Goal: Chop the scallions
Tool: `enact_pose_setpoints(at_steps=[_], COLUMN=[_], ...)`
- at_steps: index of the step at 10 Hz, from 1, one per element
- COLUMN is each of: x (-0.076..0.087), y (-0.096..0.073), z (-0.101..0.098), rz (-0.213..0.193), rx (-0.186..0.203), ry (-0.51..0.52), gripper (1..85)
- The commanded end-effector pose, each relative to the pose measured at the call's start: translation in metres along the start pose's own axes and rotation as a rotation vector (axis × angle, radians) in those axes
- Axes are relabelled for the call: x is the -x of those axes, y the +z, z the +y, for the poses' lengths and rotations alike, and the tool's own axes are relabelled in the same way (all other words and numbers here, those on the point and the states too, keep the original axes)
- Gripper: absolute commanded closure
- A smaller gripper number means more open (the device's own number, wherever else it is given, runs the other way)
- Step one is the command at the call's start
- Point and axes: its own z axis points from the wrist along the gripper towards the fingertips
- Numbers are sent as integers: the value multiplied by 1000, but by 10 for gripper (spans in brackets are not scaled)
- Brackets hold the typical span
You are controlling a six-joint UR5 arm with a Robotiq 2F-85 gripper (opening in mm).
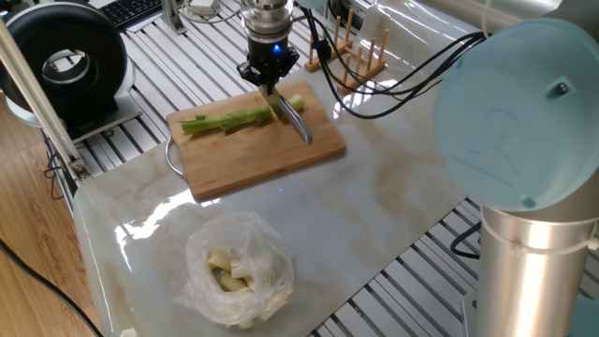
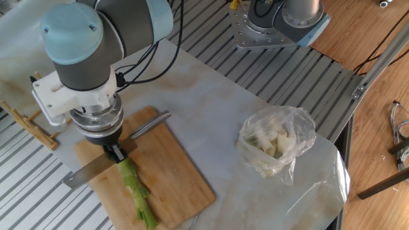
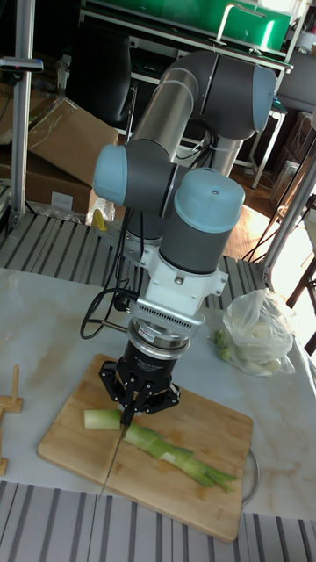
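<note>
On the wooden cutting board [image 1: 271,154] lies the scallions' long green stalk [image 1: 227,121], with a short pale cut chunk [image 1: 296,100] apart from it on the right. My gripper [image 1: 269,79] hangs over the gap between them, shut on a knife whose silver handle [image 1: 299,123] points toward the table's middle. From the other fixed view the grey blade [image 2: 86,174] reaches past the board's edge and the stalk [image 2: 135,191] runs off below the gripper [image 2: 115,153]. The tall fixed view shows the blade [image 3: 111,457] edge-on between the chunk [image 3: 102,419] and the stalk [image 3: 171,452].
A clear plastic bag [image 1: 239,271] of pale pieces sits on the marble table near its front. A wooden rack [image 1: 360,47] stands behind the board, with a black round device [image 1: 65,65] at the far left. The arm's large base [image 1: 519,178] fills the right side.
</note>
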Motion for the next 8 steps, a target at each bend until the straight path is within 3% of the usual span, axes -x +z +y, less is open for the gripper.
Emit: enact_pose_setpoints(at_steps=[1,6,8], x=[4,13,20], y=[-3,-29,-50], z=[-1,-2,20], rz=[-1,15,-9], rx=[5,12,10], ry=[-1,-24,-23], gripper=[847,847,847])
